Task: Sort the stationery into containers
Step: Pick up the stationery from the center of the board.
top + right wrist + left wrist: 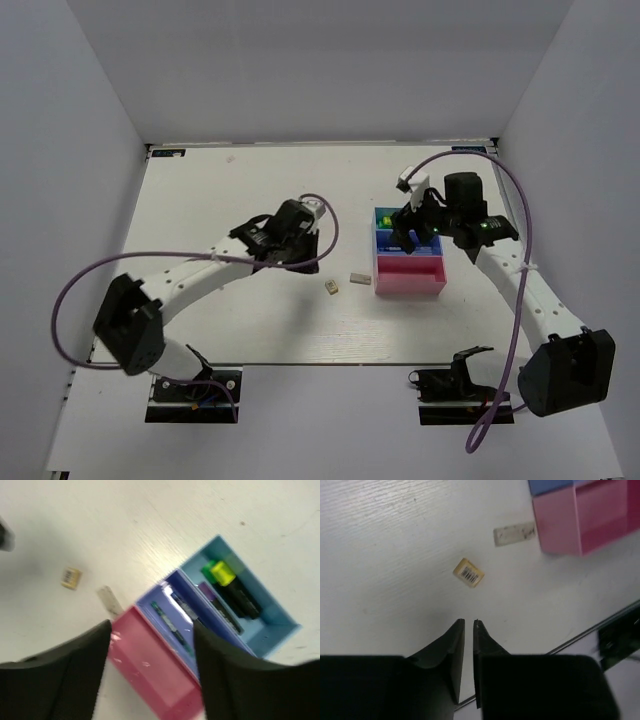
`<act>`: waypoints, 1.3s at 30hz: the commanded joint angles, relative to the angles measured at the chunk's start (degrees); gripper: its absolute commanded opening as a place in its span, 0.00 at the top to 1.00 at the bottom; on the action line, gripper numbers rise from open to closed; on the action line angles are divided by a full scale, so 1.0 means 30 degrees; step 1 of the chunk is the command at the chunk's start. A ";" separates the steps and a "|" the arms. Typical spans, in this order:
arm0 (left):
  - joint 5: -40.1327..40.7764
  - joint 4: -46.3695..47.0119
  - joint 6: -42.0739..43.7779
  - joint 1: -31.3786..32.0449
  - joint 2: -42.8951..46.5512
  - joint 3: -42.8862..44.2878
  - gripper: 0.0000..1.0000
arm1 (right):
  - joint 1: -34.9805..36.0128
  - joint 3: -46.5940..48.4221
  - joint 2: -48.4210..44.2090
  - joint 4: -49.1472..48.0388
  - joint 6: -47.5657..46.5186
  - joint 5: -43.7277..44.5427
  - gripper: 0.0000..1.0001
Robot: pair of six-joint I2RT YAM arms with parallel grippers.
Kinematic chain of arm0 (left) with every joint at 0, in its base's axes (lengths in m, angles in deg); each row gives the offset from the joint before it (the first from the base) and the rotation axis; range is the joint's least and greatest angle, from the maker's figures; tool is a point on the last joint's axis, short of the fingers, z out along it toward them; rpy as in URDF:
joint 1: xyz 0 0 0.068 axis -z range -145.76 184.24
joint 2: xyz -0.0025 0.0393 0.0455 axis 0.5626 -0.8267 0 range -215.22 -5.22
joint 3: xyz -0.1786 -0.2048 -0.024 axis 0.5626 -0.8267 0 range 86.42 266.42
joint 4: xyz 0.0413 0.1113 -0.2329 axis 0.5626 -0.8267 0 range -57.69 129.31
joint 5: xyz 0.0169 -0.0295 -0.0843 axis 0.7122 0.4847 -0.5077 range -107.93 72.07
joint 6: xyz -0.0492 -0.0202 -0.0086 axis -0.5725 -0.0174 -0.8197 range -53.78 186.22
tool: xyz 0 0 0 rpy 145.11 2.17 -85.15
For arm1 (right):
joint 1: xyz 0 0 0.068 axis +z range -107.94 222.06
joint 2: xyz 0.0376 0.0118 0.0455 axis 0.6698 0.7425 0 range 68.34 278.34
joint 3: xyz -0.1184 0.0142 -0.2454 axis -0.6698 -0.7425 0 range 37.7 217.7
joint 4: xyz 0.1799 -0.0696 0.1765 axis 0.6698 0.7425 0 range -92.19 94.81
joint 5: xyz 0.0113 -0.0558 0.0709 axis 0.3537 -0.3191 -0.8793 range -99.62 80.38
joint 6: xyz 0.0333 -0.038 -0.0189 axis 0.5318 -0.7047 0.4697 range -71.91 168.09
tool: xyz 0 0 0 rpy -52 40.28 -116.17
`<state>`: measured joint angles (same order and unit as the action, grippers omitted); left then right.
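The organiser (436,282) stands right of centre. In the right wrist view its light blue bin (280,620) holds the green (207,570), yellow (223,573) and purple (209,593) highlighters. The darker blue bin (150,599) holds a greenish pen (167,622) and a blue pen (183,608). The pink bin (150,665) holds nothing. Two erasers (331,286) (359,278) lie on the table left of the pink bin. They also show in the left wrist view, one with a barcode (469,573) and one pale (515,533). My right gripper (151,630) hovers open over the organiser. My left gripper (468,625) is shut and empty, just short of the erasers.
The white table (220,200) has white walls at the back and both sides. Its front edge (600,625) runs well away from my left gripper. Purple cables loop off both arms.
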<state>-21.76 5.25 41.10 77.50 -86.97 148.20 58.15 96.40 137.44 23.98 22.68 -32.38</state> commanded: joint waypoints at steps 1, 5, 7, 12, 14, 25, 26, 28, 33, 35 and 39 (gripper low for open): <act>0.3182 -0.1799 -0.5620 0.0490 -0.2412 0.1788 0.74 | -0.0122 0.0650 -0.0561 0.0914 0.4833 -0.1789 0.37; 0.3416 -0.1212 -1.0246 0.0752 -0.4327 0.2373 0.55 | -0.0385 -0.0430 -0.1967 -0.0166 0.6385 -0.0152 1.00; 0.3913 -0.1708 -1.1892 0.0870 -0.5583 0.2813 0.54 | -0.0531 -0.1192 -0.2873 -0.0842 0.6826 0.0349 1.00; 0.4735 -0.2974 -1.4386 0.1572 -0.7697 0.5391 0.51 | -0.0941 -0.2485 -0.3901 -0.1867 0.7355 0.1611 0.92; 0.4765 -0.2940 -1.4767 0.1806 -0.8455 0.5917 0.49 | -0.1117 -0.2486 -0.3990 -0.1723 0.7385 0.1466 0.89; 0.4999 -0.5693 -1.4945 0.2247 -1.0511 0.7794 0.44 | -0.1937 -0.2867 -0.4577 -0.1986 0.7590 0.1260 0.86; 0.5144 -0.5696 -1.4916 0.2248 -1.0512 0.7709 0.44 | -0.1996 -0.2895 -0.4577 -0.2015 0.7591 0.1202 0.86; 0.5321 -0.5638 -1.4741 0.2394 -1.0337 0.7388 0.44 | -0.2055 -0.2895 -0.4605 -0.1928 0.7620 0.1056 0.86; 0.5644 -0.6076 -1.4623 0.2394 -1.0510 0.7357 0.44 | -0.2406 -0.2925 -0.4665 -0.1957 0.7795 0.0821 0.85; 0.5411 -0.6135 -1.4565 0.2365 -1.0804 0.7327 0.44 | -0.2407 -0.2954 -0.4752 -0.1928 0.7854 0.0733 0.85; 0.5087 -0.5785 -1.4506 0.2424 -1.1331 0.7151 0.44 | -0.2611 -0.2954 -0.4753 -0.1957 0.7913 0.0557 0.85</act>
<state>-7.62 -11.65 -0.83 84.39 -120.35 169.66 50.92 87.61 124.24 20.14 45.41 -29.43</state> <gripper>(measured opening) 0.562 0.146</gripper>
